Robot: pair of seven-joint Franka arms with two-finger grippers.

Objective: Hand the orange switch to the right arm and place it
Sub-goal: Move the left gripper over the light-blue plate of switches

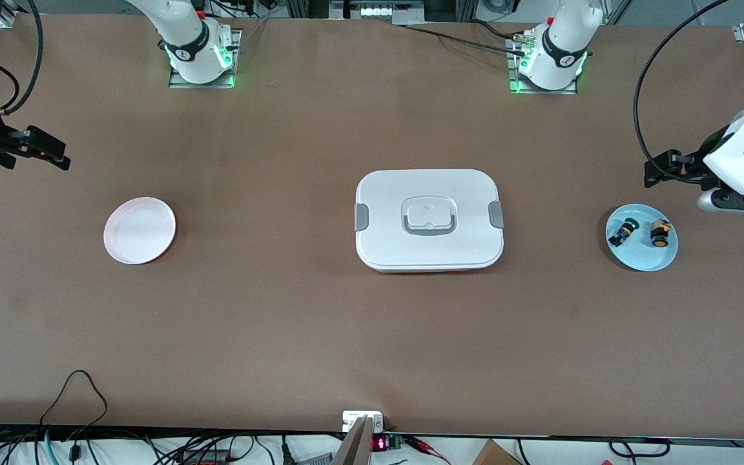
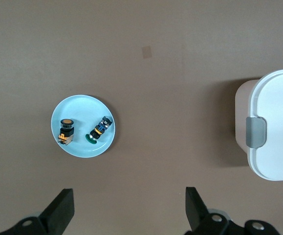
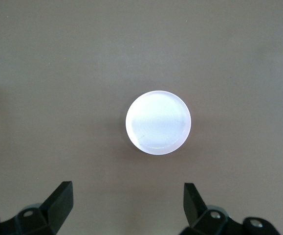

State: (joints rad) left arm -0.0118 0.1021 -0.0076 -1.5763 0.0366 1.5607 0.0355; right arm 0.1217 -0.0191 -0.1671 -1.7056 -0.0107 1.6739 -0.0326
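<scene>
The orange switch [image 1: 660, 233] lies on a light blue plate [image 1: 643, 258] toward the left arm's end of the table, beside a green-capped switch with a blue body [image 1: 622, 232]. In the left wrist view the orange switch [image 2: 66, 130] and the green-capped one [image 2: 98, 129] lie on the plate [image 2: 82, 107]. My left gripper [image 1: 662, 169] [image 2: 129, 193] is open and empty, up over bare table beside that plate. My right gripper [image 1: 49, 150] [image 3: 127, 187] is open and empty, up over bare table beside a pale pink plate [image 1: 139, 230] [image 3: 158, 122].
A white lidded box with grey clasps [image 1: 429, 219] [image 2: 273, 122] stands at the table's middle, between the two plates. The pink plate has nothing on it. Cables hang along the table edge nearest the front camera.
</scene>
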